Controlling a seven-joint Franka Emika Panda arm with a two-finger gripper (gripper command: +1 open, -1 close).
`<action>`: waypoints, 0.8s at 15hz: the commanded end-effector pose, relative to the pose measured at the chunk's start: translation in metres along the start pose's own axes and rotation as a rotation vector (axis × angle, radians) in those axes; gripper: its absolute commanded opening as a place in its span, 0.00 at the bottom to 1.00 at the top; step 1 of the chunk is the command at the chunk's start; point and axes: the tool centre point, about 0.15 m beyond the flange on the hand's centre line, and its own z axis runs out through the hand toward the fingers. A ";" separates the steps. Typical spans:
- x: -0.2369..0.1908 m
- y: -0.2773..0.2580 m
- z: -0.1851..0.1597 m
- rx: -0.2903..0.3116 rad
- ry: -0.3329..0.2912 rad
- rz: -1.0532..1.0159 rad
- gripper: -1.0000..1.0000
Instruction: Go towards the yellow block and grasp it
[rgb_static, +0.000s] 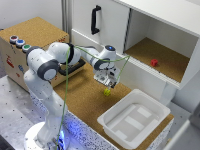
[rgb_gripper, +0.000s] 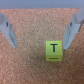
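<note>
Your yellow block (rgb_gripper: 54, 50) is a small yellow-green cube with a dark "T" on its top face, resting on the cork surface (rgb_gripper: 35, 65). Your tool (rgb_gripper: 41, 30) hangs above it, fingers spread apart and holding nothing.

1. A robotics lab test cell is suggested: a white arm (rgb_static: 47, 65) is bolted to a perforated metal base (rgb_static: 15, 107).
2. A box with coloured push-buttons (rgb_static: 19, 43) is seen, probably a control panel.
3. Cork-lined surfaces (rgb_static: 82, 97) and a mock cabinet (rgb_static: 150, 35) are staged.
</note>
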 end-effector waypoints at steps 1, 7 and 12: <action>0.010 0.010 0.026 0.013 -0.106 -0.089 1.00; 0.013 0.035 0.041 0.011 -0.070 -0.078 1.00; 0.013 0.032 0.056 0.039 -0.080 -0.073 1.00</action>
